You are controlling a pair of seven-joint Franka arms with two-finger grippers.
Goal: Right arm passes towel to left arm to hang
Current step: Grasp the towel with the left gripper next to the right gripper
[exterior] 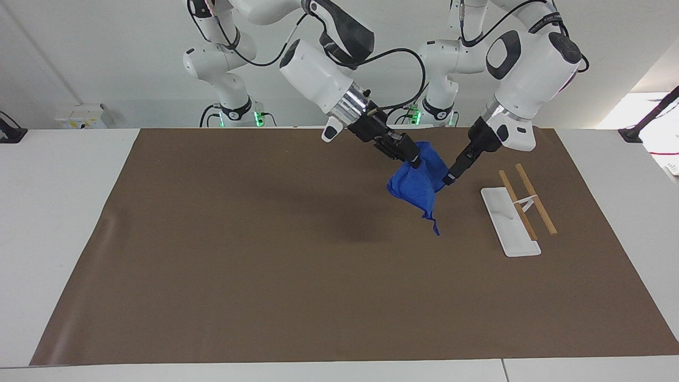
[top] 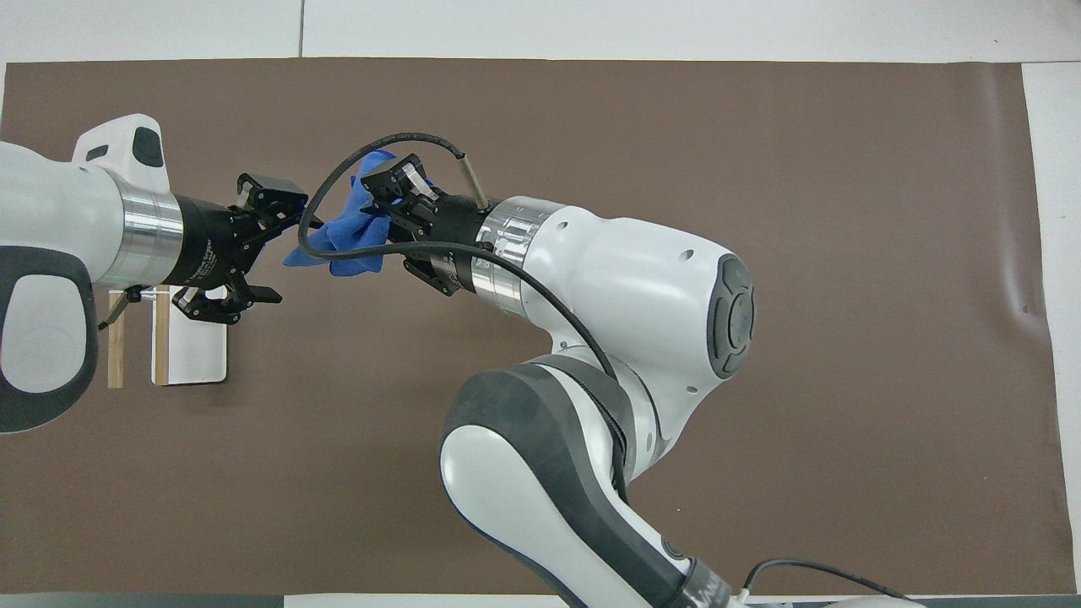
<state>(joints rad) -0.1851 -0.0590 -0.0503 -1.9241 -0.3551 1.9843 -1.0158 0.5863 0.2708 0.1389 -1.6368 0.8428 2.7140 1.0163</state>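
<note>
The right arm (exterior: 318,74) slants down from the upper middle of the facing view, its tool (exterior: 412,159) clamped on the top of the blue towel (exterior: 416,188), which hangs bunched in the air over the brown mat (exterior: 265,265) right of centre. The left arm (exterior: 522,74) angles down from the upper right, its tool (top: 274,249) spread wide at the towel's edge. A white towel rack (exterior: 512,220) with two wooden bars stands on the bench toward the right.
</note>
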